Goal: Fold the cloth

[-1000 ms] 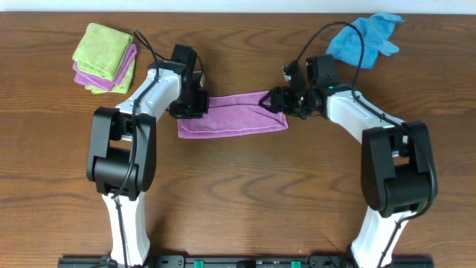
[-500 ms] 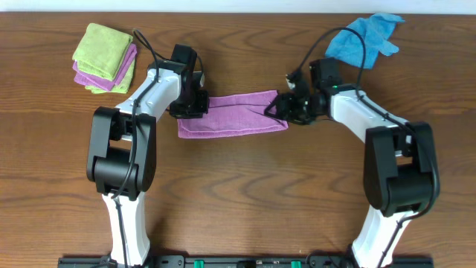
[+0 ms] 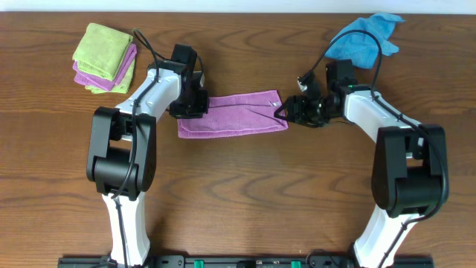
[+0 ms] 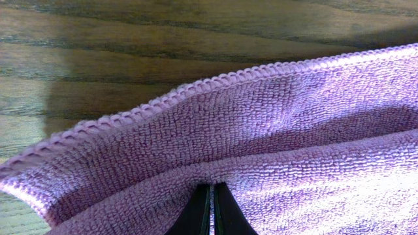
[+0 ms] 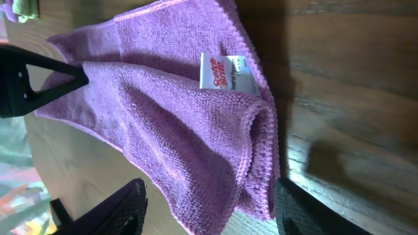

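Observation:
The purple cloth (image 3: 234,114) lies folded into a long strip on the wooden table between the two arms. My left gripper (image 3: 187,106) is shut on its left end; in the left wrist view the closed fingertips (image 4: 212,199) pinch a ridge of the cloth (image 4: 294,130). My right gripper (image 3: 291,112) is open just off the cloth's right end. In the right wrist view its fingers (image 5: 209,212) stand wide apart on either side of the cloth's folded end (image 5: 183,130), which bears a white label (image 5: 225,72).
A stack of folded green and purple cloths (image 3: 104,57) sits at the back left. A crumpled blue cloth (image 3: 362,39) lies at the back right, near the right arm's cable. The left gripper shows in the right wrist view (image 5: 39,78).
My right gripper has drawn back to the right from the cloth's right end, still open, leaving that end flat. The left gripper has not moved.

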Available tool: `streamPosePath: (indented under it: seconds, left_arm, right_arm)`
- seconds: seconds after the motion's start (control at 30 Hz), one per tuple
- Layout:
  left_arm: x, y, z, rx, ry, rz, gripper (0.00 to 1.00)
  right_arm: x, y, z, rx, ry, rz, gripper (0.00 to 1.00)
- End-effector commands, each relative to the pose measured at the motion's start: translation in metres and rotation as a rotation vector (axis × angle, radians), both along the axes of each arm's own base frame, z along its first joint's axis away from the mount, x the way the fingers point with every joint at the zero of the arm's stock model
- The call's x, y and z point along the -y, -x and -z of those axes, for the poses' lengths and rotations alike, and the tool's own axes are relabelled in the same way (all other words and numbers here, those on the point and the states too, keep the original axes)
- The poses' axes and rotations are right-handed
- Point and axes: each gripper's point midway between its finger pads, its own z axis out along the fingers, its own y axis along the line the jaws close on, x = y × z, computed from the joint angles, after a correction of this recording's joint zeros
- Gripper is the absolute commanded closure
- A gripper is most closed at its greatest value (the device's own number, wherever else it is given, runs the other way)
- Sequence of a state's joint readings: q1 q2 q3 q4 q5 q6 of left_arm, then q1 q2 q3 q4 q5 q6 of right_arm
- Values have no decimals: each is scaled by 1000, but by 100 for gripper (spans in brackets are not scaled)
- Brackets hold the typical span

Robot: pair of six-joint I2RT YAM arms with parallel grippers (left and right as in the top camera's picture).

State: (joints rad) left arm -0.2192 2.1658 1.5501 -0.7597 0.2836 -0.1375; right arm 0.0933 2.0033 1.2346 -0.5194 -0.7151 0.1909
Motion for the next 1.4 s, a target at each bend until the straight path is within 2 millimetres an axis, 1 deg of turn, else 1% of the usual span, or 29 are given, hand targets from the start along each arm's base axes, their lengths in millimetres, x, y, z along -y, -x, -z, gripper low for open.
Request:
streamPosePath:
  seconds: [0.0, 0.27, 0.33, 0.47, 0.57, 0.67, 0.83, 0.93, 1.03, 1.13, 1.23, 1.37]
  left_arm:
    - [-8, 5, 19, -33, -48, -7, 94]
    - [-7, 4, 19, -28, -47, -7, 94]
    - [-7, 3, 19, -26, -46, -7, 94]
    - [-7, 3, 19, -25, -46, -7, 94]
    - [-7, 3, 19, -24, -46, -7, 94]
    - [-7, 3, 19, -22, -45, -7, 94]
    - [-7, 2, 19, -22, -45, -7, 94]
    - [-7, 2, 19, -20, -45, -7, 94]
    - [-7, 1, 19, -18, -44, -7, 94]
    - [-7, 1, 19, -18, -48, -7, 94]
    - [-9, 1, 19, -16, -56, -8, 94]
    - [-9, 1, 19, -17, -56, -8, 95]
  right_arm:
    - [-8, 4, -9, 28, -23, -38, 36]
    - [-14, 4, -3, 21, -26, -38, 35]
    - [-16, 3, 1, 13, -27, -35, 34]
    - [-20, 5, 14, -20, -29, -30, 35]
    - [-23, 1, 18, -20, -34, -20, 34]
    - [-27, -11, 14, 12, -50, 9, 33]
    - [-32, -35, 1, 84, -100, 65, 33]
    - [-42, -45, -16, 128, -190, 59, 34]
    - [-44, -52, -23, 150, -216, 71, 35]
    - [-44, -60, -30, 201, -226, 72, 38]
    - [-42, -65, -30, 224, -211, 83, 39]
    - [-40, -58, -23, 178, -200, 86, 44]
